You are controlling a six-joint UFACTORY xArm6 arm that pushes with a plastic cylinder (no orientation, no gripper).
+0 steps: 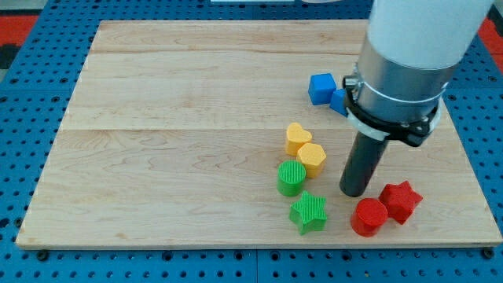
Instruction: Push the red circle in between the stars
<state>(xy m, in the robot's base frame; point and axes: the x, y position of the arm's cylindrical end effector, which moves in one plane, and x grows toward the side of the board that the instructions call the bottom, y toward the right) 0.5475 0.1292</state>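
Observation:
The red circle lies near the board's bottom right, touching the red star on its right. The green star lies to the left of the red circle, with a gap between them. My tip stands just above and slightly left of the red circle, between the two stars but higher in the view. The rod rises to the grey and white arm at the view's top right.
A green cylinder sits just above the green star. A yellow heart and a yellow hexagon-like block lie above it. A blue cube and another blue block, partly hidden by the arm, sit higher. The wooden board lies on a blue pegboard.

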